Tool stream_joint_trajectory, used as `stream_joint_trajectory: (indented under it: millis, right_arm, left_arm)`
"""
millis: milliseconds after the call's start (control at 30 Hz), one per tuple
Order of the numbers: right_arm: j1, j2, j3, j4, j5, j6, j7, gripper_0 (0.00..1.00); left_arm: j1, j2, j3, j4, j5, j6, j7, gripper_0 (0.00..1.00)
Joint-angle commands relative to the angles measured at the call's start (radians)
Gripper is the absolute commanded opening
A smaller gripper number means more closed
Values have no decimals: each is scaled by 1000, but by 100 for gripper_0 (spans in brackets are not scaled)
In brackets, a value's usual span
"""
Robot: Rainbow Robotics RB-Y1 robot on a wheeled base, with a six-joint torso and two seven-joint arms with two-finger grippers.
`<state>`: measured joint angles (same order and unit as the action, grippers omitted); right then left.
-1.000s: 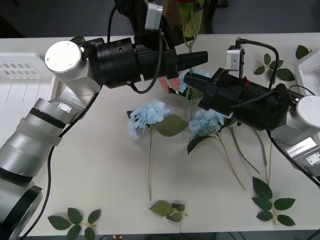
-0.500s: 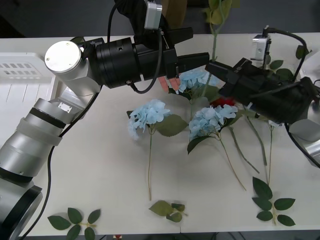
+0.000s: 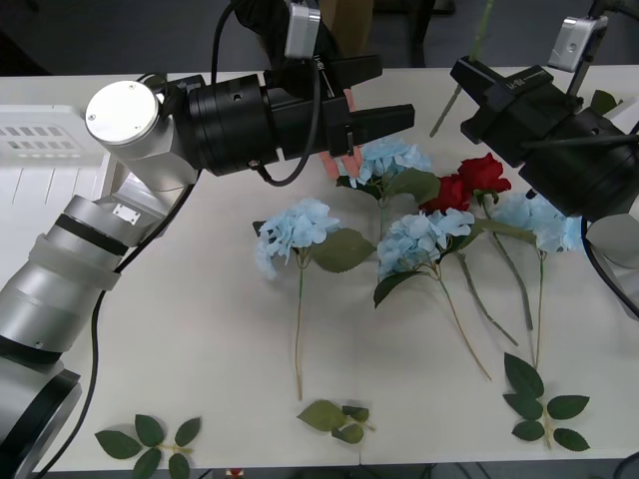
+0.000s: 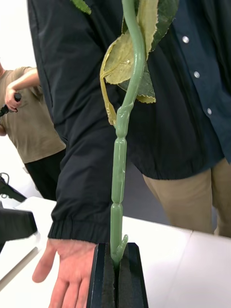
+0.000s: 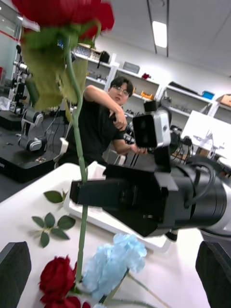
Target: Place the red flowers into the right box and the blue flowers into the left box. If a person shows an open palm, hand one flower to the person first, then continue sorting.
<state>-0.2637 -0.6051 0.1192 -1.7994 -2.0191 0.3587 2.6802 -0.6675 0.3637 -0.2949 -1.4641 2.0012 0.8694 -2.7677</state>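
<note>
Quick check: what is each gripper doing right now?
Left gripper: open, empty, above the table.
Right gripper: shut on a red flower stem, raised near the person's open palm.

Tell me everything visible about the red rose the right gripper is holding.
An artificial deep-red rose, its full head uppermost on a long, thin, glossy green plastic-looking stem with knuckled joints. Yellow-green leaves, some curled, hang below the head. It stands nearly upright, lifted off the white table, with the right gripper shut on the stem's lower part; the stem's end pokes out beneath. Nothing else touches it.
</note>
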Motion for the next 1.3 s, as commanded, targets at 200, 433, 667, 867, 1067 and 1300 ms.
stream_joint_trajectory:
  millis: [200,433,667,867,1067,1300]
  right_arm:
    - [-161,61,56,14,255,-9,-249,0]
    - [-292,145,56,132,431,26,-370,0]
    - [-358,189,56,207,560,26,-451,0]
    - [-356,186,54,206,565,26,-467,0]
    - [-353,188,54,206,565,26,-468,0]
    - [-353,188,54,206,565,25,-468,0]
  left_arm:
    - [-6,274,-62,-75,-168,119,435,100]
    - [-15,328,80,-117,-456,481,760,100]
    - [-40,328,148,-130,-664,763,959,100]
    - [-40,324,154,-140,-831,882,1120,100]
    - [-40,319,154,-142,-946,928,1221,100]
    - [-40,316,155,-142,-966,928,1220,100]
